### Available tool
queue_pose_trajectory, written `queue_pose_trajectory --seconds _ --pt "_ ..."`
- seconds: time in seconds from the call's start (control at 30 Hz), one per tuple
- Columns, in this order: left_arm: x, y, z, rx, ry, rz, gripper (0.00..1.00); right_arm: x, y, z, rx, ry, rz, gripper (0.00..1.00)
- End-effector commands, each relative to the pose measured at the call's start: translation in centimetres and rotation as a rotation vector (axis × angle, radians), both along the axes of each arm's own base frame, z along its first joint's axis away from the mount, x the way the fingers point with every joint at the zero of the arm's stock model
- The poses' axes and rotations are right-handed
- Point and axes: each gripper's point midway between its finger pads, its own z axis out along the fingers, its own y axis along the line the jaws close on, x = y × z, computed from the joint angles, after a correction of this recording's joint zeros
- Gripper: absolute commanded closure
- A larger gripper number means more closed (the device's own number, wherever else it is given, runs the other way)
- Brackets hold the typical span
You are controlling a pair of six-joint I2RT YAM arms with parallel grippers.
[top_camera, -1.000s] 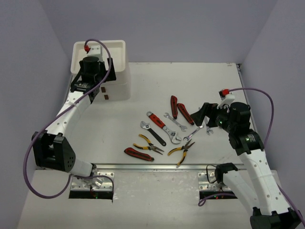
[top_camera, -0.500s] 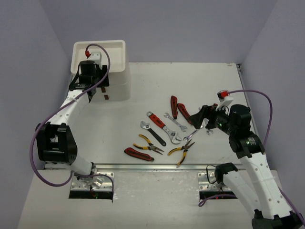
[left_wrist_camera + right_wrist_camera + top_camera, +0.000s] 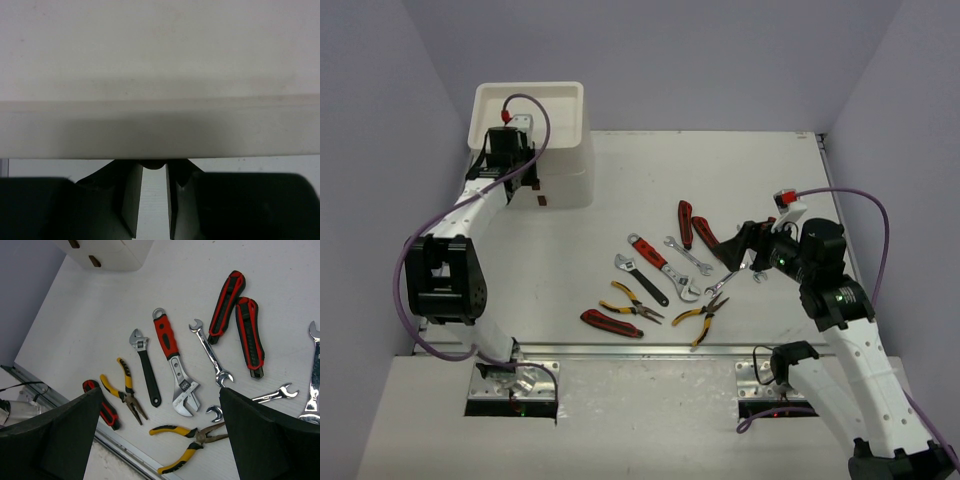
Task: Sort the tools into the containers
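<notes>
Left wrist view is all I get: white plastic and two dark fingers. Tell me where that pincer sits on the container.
Observer: The left pincer is at the front wall of the white box unit, at drawer level, below the top tray.
Operator: Give me the nearest handle.
Observer: One dark drawer handle shows just right of the pincer; the left arm hides anything left of it.
Operator: Report the other arm.
Observer: The right pincer hangs open above the silver wrenches on the table.
</notes>
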Motion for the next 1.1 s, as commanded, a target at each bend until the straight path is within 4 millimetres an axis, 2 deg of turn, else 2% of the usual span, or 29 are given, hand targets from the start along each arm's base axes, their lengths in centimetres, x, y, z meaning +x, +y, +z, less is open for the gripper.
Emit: queue_pose_trajectory --seconds 0.0,0.07,0.1,0.2,0.47,0.63,0.9,1.07 --pt "2.4 0.3 5.4 0.011 -0.200 -0.015 0.88 0.3 0.6 1.0 0.017 -0.048 0.031 0.01" --pt "2.2 0.5 5.6 0.015 -0.209 -0.006 0.99 0.3 0.7 1.1 0.017 -0.048 0.034 0.01" --pt "2.1 0.5 5.6 0.016 -0.212 -0.002 1.00 0.3 0.7 1.1 0.018 -0.048 0.035 0.01" --pt "1.6 0.7 5.8 0.014 -0.223 0.019 1.00 0.2 0.7 1.2 0.023 -0.050 0.037 0.01" --pt "-2.5 1.9 6.2 -0.020 -0.278 0.149 1.00 -0.1 1.0 1.6 0.037 -0.053 0.053 0.01" --pt "-4.4 3.0 5.7 -0.041 -0.258 0.258 1.00 -0.3 1.2 1.6 0.048 -0.050 0.065 0.01" --pt "-7.0 2.7 4.9 -0.130 -0.253 0.331 1.00 -0.4 1.3 1.7 0.053 -0.051 0.070 0.01" --pt "-7.8 1.1 3.3 -0.212 -0.215 0.291 1.00 -0.4 1.3 1.5 0.052 -0.042 0.069 0.01"
